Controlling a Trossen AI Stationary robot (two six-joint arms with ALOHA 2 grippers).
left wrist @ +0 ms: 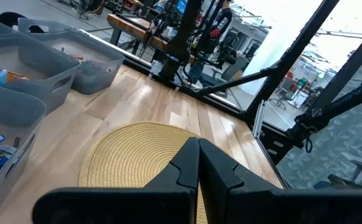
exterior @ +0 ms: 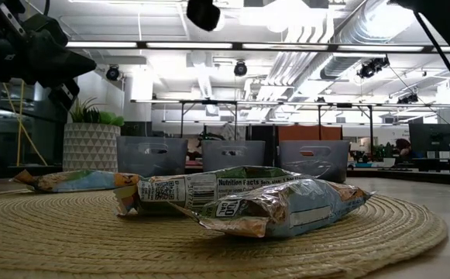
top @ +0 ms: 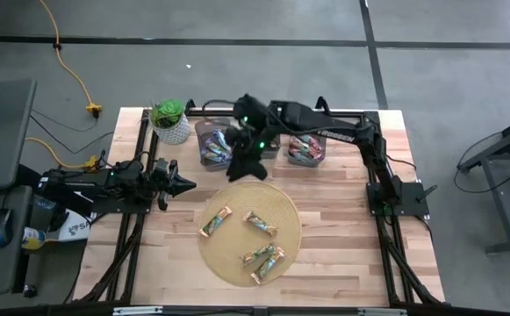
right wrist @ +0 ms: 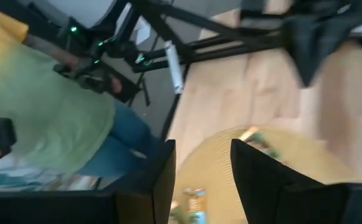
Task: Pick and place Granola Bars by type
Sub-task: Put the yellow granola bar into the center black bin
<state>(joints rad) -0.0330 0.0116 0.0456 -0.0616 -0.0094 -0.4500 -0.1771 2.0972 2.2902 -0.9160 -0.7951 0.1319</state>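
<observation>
High view shows the right end effector (top: 247, 165) part open and empty, hovering between the bins (top: 212, 140) and the mat (top: 237, 254), likely mid-return for another of four Granola Bars (top: 216, 221); left end effector (top: 184, 184) closed, idle.

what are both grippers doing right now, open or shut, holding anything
Left gripper: shut, empty, beside the woven mat.
Right gripper: open, nothing between its fingers, above the mat's far edge near the bins.

Four Granola Bars (top: 216, 222) lie on the mat (top: 290, 235), bins (top: 307, 151) behind it.
</observation>
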